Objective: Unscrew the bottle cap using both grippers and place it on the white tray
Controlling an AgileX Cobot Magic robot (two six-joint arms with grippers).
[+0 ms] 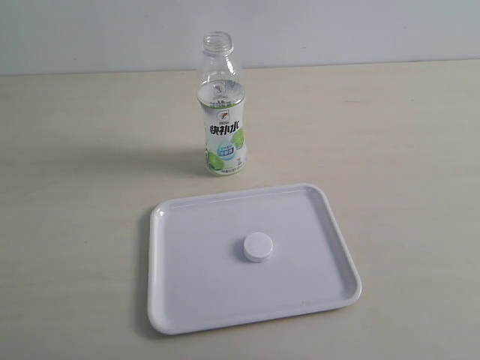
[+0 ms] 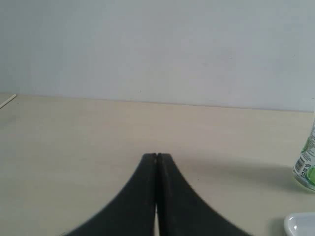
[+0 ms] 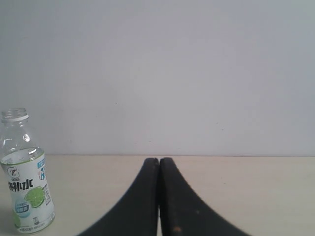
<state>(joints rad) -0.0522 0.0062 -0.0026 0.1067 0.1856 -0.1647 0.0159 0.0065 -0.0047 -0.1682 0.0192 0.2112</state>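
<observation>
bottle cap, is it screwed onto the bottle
No, the bottle cap lies on the white tray and the bottle stands uncapped.

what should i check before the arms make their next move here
1. Bottle cap lying flat inside the white tray: ok.
2. Bottle upright, neck open, no cap on it: ok.
3. Left gripper shut and holding nothing: ok.
4. Right gripper shut and holding nothing: ok.
5. Both grippers apart from the bottle: ok.
6. Cap's threads undamaged: cannot tell.
</observation>
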